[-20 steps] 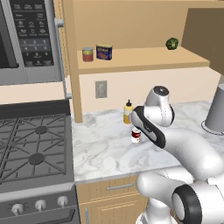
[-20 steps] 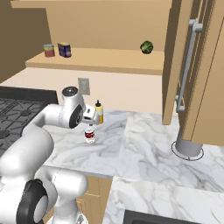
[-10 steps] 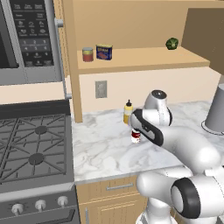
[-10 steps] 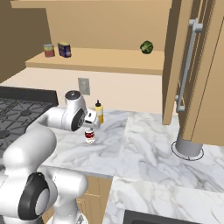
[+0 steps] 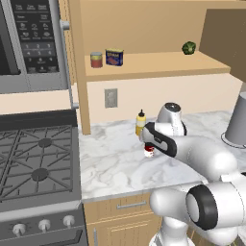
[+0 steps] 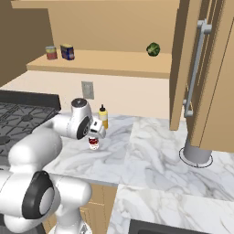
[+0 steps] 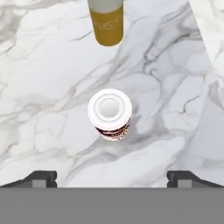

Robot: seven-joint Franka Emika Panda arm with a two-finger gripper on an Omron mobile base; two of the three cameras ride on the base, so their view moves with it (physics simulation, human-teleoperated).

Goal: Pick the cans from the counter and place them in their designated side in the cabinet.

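Cans: two in play; blue tin (image 5: 114, 57) already on the cabinet (image 5: 158, 65) shelf at its left end, beside a red can (image 5: 96, 59) with a yellow-green band.
Round can (image 7: 109, 114): upright on the table (image 5: 110, 166), just in front of the yellow bottle (image 7: 106, 20), not lifted.
Hand (image 7: 112, 178): fingers spread wide, empty, poised above the round can, which is not yet between the two tips.
Done: one tin shelved, by the look of it.
Left: grasp the round can, carry it up, set it on its side of the shelf.
Shelf, right end: a dark green round thing (image 5: 188, 47).
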